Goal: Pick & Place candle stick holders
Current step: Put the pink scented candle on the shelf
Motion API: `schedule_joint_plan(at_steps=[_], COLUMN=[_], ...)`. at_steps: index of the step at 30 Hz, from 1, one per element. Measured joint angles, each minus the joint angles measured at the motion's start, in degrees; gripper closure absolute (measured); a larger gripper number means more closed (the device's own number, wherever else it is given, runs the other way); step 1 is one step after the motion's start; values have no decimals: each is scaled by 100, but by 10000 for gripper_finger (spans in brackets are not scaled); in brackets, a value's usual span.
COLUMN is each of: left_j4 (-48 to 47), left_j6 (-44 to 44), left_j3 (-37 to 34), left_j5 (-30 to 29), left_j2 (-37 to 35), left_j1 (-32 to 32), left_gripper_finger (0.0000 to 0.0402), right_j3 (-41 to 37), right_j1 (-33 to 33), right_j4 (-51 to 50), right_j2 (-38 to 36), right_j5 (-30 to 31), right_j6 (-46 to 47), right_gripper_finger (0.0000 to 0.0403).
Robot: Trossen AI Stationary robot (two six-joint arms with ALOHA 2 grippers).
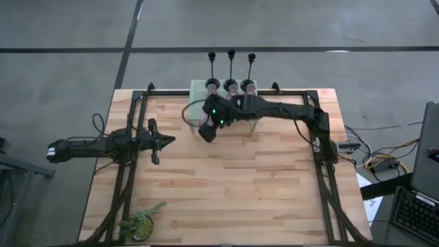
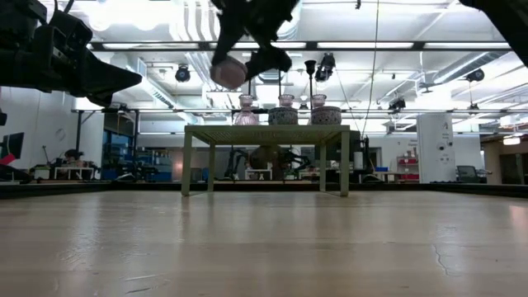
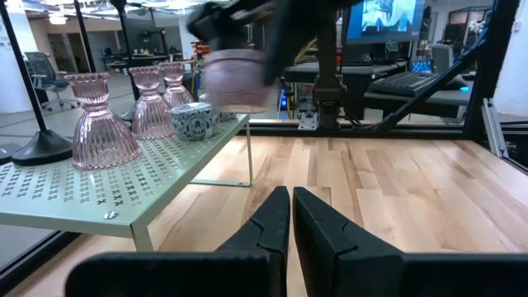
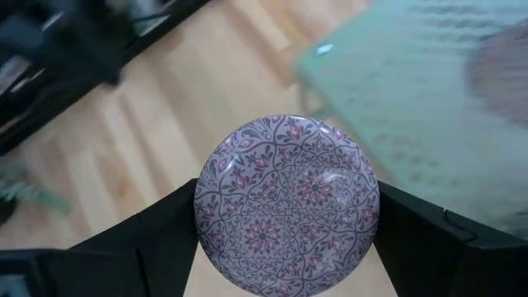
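Fingers [image 4: 157,239] of the right gripper [image 4: 285,223] stand wide, clamped on either side of a round patterned puck [image 4: 287,206] with pink and lilac flowers, held in the air above the wooden table [image 1: 226,185]. Just beyond the claw stands the pale green mesh rack [image 3: 124,186], carrying three pink glass cups [image 3: 103,124] and two blue-patterned pucks [image 3: 191,121]; three black stemmed holders [image 1: 231,62] sit on the rack's far side. Well apart, the left gripper [image 3: 290,219] hangs shut and empty over the table.

Bright overhead light, motion-blurred backgrounds
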Motion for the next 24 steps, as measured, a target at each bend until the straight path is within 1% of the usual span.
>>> schedule_joint_plan(at_steps=[6,12,15,17,20,24], left_j4=[4,15,0,-9,-11,-21], left_j6=[0,0,0,0,0,-1], left_j3=[0,0,0,0,0,0], left_j5=[0,0,0,2,0,0], left_j2=[0,0,0,0,0,0], left_j1=[-1,-2,-1,0,0,-1], left_gripper_finger=[378,378,378,378,378,378], right_j3=[37,344,514,604,648,566], right_j1=[-302,-583,-699,-756,-809,-836], right_j4=[63,-14,-89,-115,-397,-479], right_j2=[98,614,683,702,736,741], right_j5=[9,4,21,113,421,472], right_j6=[157,190,241,284,314,294], right_gripper_finger=[101,101,101,101,101,101])
